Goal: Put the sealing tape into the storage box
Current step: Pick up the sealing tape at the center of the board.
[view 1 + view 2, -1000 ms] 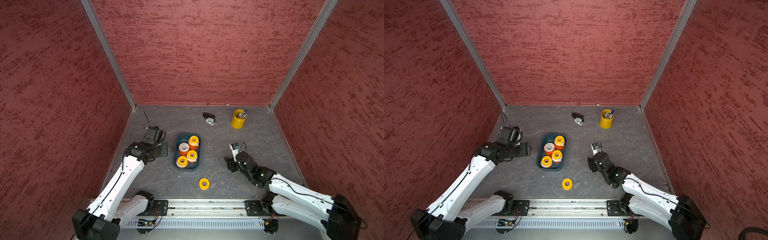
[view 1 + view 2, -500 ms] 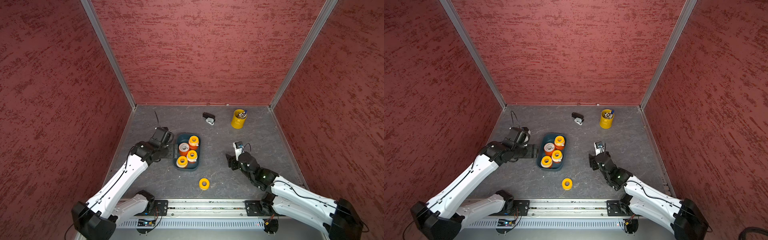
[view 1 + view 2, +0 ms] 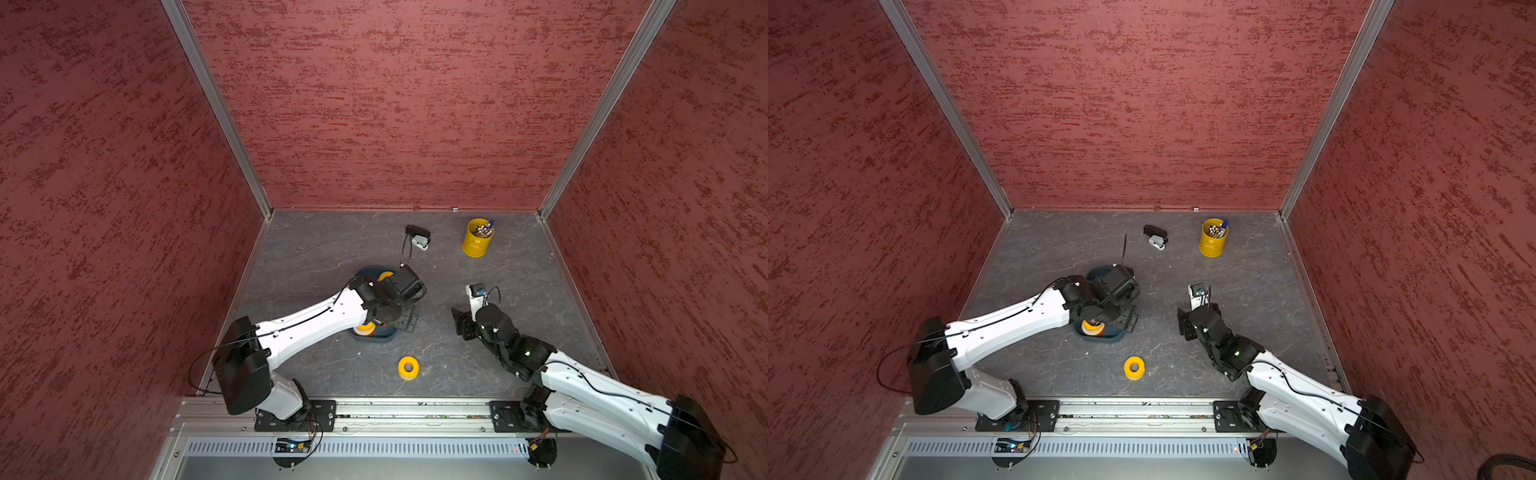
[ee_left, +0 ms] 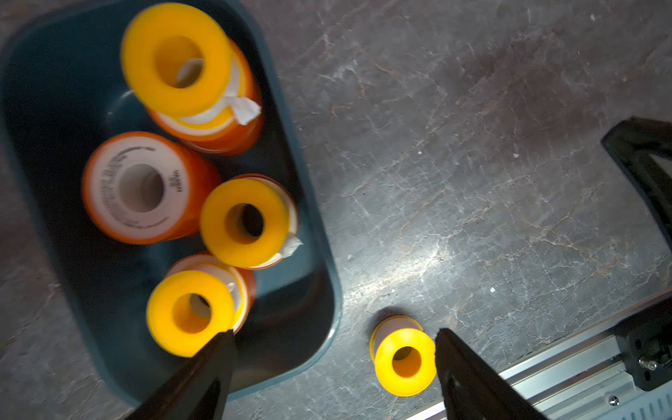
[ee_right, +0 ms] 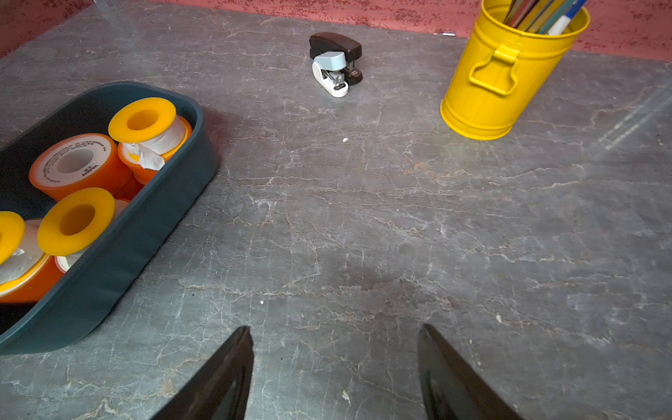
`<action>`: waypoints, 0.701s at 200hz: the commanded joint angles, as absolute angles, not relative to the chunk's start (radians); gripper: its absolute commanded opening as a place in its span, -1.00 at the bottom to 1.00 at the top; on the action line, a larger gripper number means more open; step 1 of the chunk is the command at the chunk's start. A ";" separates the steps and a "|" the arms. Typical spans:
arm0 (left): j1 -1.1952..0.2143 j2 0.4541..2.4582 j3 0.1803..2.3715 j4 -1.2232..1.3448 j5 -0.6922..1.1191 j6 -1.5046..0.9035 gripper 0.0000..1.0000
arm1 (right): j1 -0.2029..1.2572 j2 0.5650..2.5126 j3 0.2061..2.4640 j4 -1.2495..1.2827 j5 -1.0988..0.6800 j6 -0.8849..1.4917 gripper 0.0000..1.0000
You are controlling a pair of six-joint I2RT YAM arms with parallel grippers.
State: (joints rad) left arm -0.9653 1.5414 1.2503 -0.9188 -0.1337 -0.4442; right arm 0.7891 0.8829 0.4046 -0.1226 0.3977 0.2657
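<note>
both left gripper (image 4: 333,331) and right gripper (image 5: 336,328) spread, empty; tape roll (image 4: 387,360) outside box (image 4: 329,276) rim

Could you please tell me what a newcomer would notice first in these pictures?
Probably the bright orange and yellow tape rolls stacked in the teal storage box mid-table, with the left end effector open over its edge. Next, the lone yellow roll lying flat on the grey table between the box and the front rail, and the yellow pen cup at the back.
</note>
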 commanded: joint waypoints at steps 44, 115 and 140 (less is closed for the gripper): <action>-1.092 1.715 1.293 -0.871 -0.077 -0.489 0.79 | 0.787 0.894 0.413 -0.102 0.416 0.273 0.47; -1.136 1.764 1.204 -0.835 0.001 -0.534 0.79 | 0.786 0.906 0.417 -0.103 0.417 0.274 0.49; -1.155 1.771 1.167 -0.823 0.014 -0.553 0.78 | 0.787 0.916 0.422 -0.105 0.417 0.273 0.49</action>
